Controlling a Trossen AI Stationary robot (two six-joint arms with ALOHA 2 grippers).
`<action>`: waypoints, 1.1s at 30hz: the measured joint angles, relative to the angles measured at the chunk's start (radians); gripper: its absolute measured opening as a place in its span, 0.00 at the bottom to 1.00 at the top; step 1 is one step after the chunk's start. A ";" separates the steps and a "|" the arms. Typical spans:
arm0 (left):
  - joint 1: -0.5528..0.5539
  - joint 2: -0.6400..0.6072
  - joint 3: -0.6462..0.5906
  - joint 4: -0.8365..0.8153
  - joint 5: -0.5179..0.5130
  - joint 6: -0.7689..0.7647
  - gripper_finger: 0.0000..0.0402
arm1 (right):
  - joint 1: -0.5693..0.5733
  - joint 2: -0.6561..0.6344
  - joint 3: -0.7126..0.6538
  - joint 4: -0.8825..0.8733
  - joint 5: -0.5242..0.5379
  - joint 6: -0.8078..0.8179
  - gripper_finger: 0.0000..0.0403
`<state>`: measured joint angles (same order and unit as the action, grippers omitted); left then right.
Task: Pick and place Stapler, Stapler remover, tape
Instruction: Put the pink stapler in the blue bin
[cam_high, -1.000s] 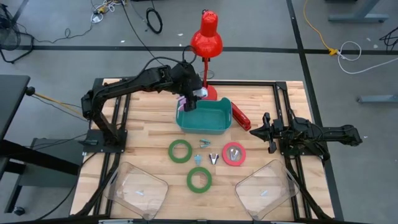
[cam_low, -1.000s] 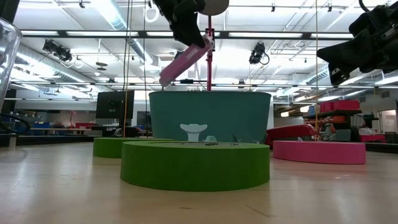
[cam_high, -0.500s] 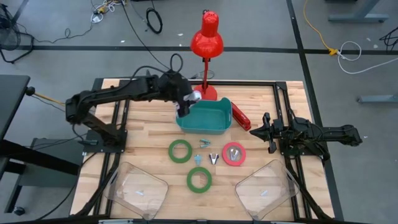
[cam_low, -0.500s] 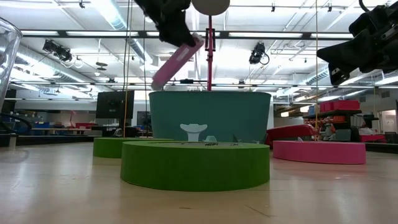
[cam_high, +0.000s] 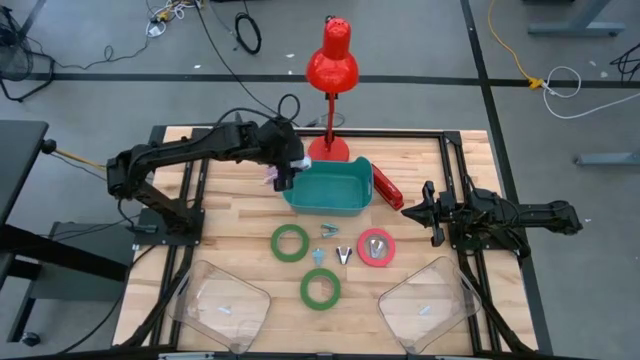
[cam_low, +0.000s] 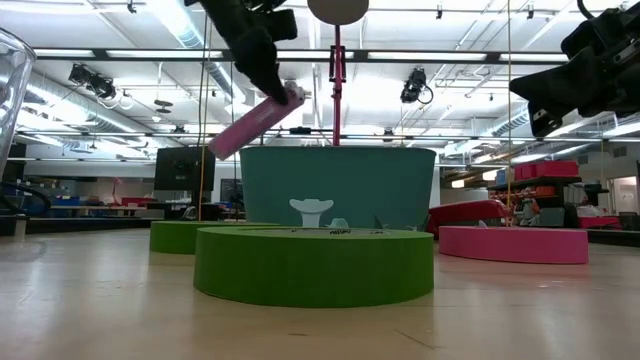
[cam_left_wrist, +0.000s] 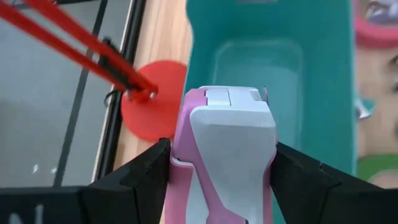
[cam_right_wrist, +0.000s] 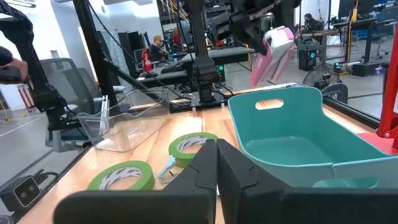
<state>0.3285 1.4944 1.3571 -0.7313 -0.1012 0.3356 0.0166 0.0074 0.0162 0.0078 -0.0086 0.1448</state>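
Observation:
My left gripper is part open, holding a pink and white stapler, high over the left rim of the teal bin. A red stapler lies on the table against the bin's right side. Two green tape rolls and a pink one lie flat in front of the bin, with small staple removers between them. My right gripper is shut and empty at the table's right side. My left gripper pinches the stapler's two long sides between its two fingers, at its upper end. The fingers come from above, slanting down. The stapler is lifted clear and hangs tilted, its free end lower, toward the table's left.
A red desk lamp stands behind the bin, its base close to my left gripper. Two clear plastic containers stand at the near corners. Bare wood lies left of the bin.
My left gripper has carried the pink stapler toward the table's left edge, from over the bin's inside to over its left rim. The stapler has stayed tilted and clear of the bin. My right arm has kept still.

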 joint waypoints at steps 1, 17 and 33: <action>0.003 0.000 0.000 -0.011 -0.007 0.011 0.60 | 0.000 0.000 0.000 0.000 0.000 0.000 0.02; 0.004 0.102 0.060 -0.236 -0.011 0.076 0.60 | 0.000 0.000 0.000 0.000 0.000 0.000 0.02; 0.004 0.314 0.326 -0.475 -0.029 0.106 0.60 | 0.000 0.000 0.000 0.000 0.000 0.000 0.02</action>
<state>0.3328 1.8084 1.6832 -1.2059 -0.1307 0.4415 0.0170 0.0071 0.0166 0.0082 -0.0085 0.1448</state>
